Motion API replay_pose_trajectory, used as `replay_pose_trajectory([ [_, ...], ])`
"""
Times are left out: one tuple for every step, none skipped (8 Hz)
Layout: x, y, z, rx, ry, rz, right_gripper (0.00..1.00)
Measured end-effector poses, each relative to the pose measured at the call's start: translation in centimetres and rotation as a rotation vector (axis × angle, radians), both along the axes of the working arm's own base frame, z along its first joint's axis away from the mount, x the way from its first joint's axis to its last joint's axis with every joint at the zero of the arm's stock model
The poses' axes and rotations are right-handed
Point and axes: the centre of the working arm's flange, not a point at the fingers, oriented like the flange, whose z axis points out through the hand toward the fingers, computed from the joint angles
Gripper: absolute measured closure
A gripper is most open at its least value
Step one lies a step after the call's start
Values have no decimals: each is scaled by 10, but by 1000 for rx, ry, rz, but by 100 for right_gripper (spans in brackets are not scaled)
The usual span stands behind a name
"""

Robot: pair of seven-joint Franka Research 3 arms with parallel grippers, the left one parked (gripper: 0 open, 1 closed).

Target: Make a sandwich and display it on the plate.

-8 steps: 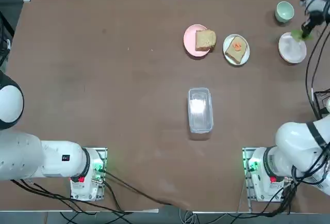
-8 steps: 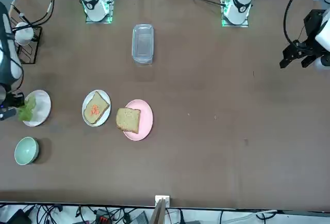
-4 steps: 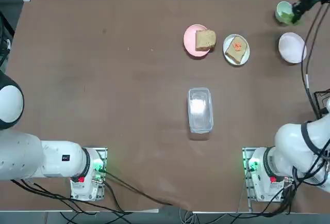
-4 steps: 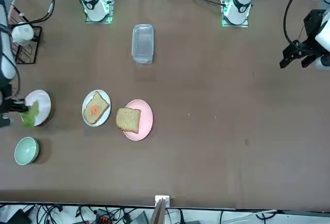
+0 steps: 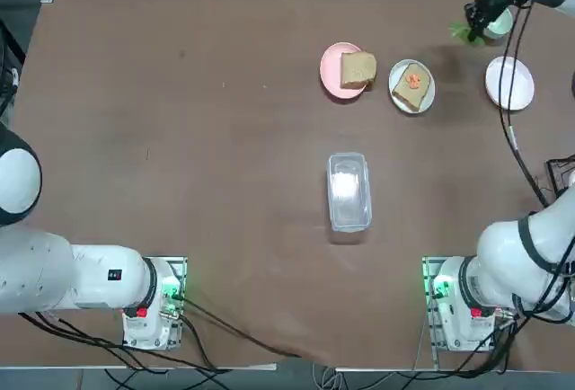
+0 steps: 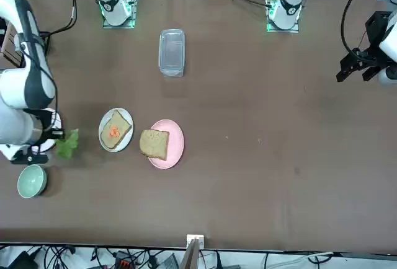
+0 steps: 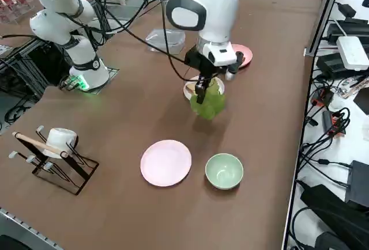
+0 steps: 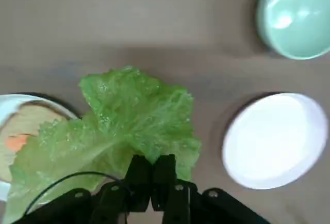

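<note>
Under right gripper [image 8: 151, 175]: lettuce [image 8: 116, 126], stem hidden.

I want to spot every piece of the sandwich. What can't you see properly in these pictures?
- Right gripper: wrist view shows it shut on the lettuce; the top view shows lettuce only as a speck.
- Bread with orange filling: lettuce hides part of it in the wrist view.
- Empty white plate: in the front view, the arm covers most of it.

The brown surface [image 5: 180, 138] carries a clear box [image 5: 349, 191] at centre, and at upper right a pink plate [image 5: 336, 70], two white plates [image 5: 412, 87] [image 5: 509, 83] and a green bowl [image 5: 499, 22].
</note>
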Motion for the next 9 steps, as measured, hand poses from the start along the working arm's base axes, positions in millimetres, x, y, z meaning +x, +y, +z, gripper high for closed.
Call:
replay_pose_trajectory([
  [-1, 17, -2, 16, 6, -7, 96],
  [-4, 35, -6, 31, 18, 4, 96],
  [-10, 53, -14, 44, 36, 20, 96],
  [-16, 70, -22, 59, 54, 24, 96],
  [-20, 85, -29, 70, 66, 34, 96],
  [-24, 98, -35, 75, 71, 54, 96],
  [-26, 109, -38, 65, 76, 124, 96],
  [-28, 117, -40, 46, 80, 217, 96],
  [-29, 123, -42, 22, 83, 302, 96],
])
